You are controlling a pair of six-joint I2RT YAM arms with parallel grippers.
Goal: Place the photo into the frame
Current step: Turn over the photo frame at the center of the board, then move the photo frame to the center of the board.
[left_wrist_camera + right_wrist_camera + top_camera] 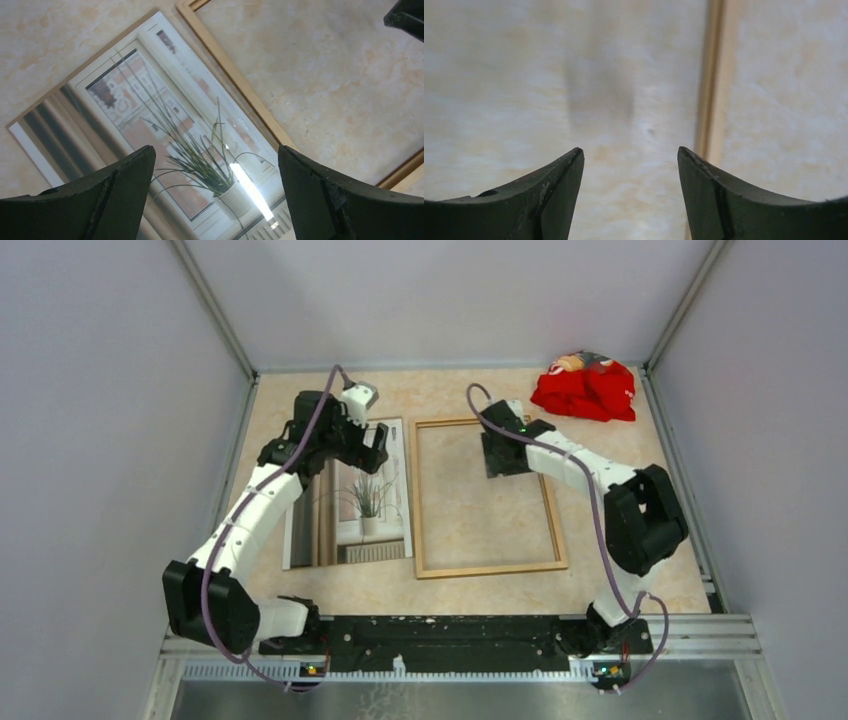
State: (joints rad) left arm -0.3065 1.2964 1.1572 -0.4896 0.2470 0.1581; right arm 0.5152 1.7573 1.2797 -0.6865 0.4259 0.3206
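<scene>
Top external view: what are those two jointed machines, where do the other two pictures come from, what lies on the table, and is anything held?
They are two robot arms bolted at the near edge of the table. The other pictures come from a camera on each wrist, looking past its fingers. The left gripper hangs open over the photo, a window scene with a potted plant. The right gripper is open over the bare wooden frame beside it. A red cloth lies in the far right corner. Nothing is held.

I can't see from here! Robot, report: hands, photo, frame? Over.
Left gripper open above photo. Right gripper open, empty, over frame. Photo lies beside frame, not in. Red cloth far off, no obstacle.
</scene>
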